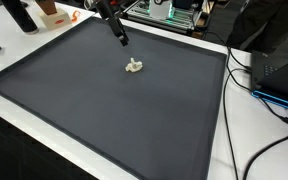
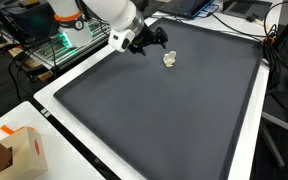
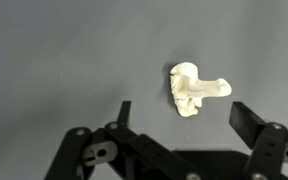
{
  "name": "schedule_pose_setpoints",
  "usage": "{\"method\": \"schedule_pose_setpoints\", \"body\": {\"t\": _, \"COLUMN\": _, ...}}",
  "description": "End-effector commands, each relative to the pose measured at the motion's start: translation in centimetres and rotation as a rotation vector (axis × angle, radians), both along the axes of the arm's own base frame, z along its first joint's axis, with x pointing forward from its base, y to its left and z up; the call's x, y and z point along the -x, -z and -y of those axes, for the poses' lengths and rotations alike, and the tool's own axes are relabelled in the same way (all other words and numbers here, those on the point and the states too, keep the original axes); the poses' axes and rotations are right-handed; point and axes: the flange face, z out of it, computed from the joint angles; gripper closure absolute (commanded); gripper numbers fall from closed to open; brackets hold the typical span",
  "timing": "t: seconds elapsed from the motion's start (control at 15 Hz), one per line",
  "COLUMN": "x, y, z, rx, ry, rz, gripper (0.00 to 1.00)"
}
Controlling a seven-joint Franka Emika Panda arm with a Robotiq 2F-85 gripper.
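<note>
A small cream-white lumpy object [image 1: 134,67] [image 2: 170,59] [image 3: 193,90] lies on the dark grey mat [image 1: 104,110] [image 2: 164,110]. My gripper [image 3: 184,115] hangs above the mat with its jaws open and nothing between them. In the wrist view the white object sits just beyond the two fingertips, slightly toward the right finger, not touching either. In both exterior views the gripper [image 1: 121,38] [image 2: 154,40] hovers a little to one side of the object, above the mat's far part.
The mat lies on a white table [image 1: 219,150]. A pale wooden box [image 2: 24,150] stands at one table corner. Cables [image 1: 269,95] and electronics [image 1: 169,12] lie along the table's edges. Black equipment [image 1: 279,70] sits past the mat's side.
</note>
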Motion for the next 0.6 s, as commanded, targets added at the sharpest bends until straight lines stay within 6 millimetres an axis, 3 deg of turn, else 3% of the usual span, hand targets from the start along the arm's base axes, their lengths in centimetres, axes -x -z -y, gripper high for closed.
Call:
{"method": "schedule_pose_setpoints", "body": {"t": 0.0, "x": 0.0, "y": 1.2, "z": 0.9, "rx": -0.117, "ry": 0.103, "rz": -0.064, "gripper": 0.0}}
{"method": "schedule_pose_setpoints", "body": {"t": 0.53, "x": -0.1, "y": 3.9, "z": 2.4, "rx": -0.194, "ry": 0.237, "rz": -0.094, "gripper": 0.0}}
